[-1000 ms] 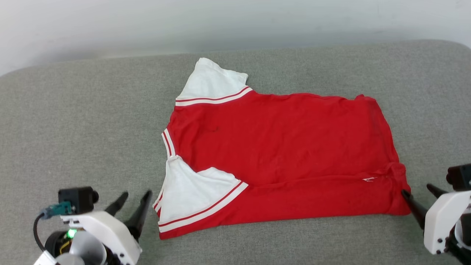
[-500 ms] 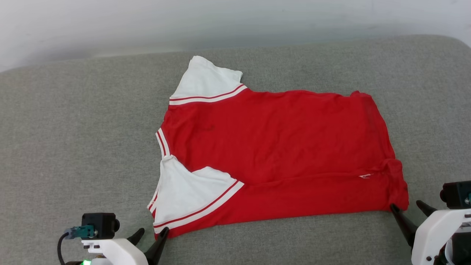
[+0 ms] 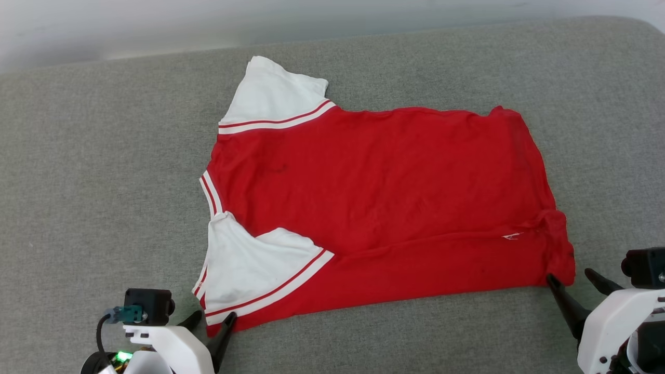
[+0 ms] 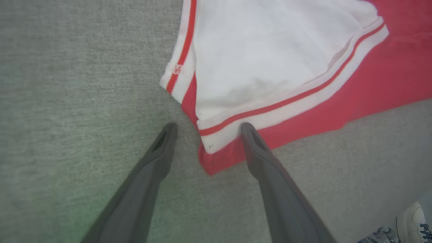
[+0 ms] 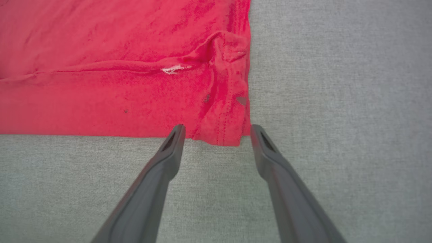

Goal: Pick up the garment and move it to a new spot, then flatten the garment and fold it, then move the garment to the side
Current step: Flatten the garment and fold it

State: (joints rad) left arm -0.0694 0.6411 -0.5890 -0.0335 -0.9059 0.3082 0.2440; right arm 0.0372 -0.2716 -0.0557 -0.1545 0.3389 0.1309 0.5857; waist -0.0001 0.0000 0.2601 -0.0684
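Camera shifted; garment on grey cushion, pale wall.

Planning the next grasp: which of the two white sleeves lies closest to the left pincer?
The near sleeve, just ahead of the left pincer and overlapping the red body; the far sleeve sticks out at the opposite edge.

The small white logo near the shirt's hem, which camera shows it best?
The right wrist view: the logo sits close and large on a crease, just beyond the open right gripper. The head view gives it as a tiny fleck. The left wrist view looks at the garment at its white sleeve end.
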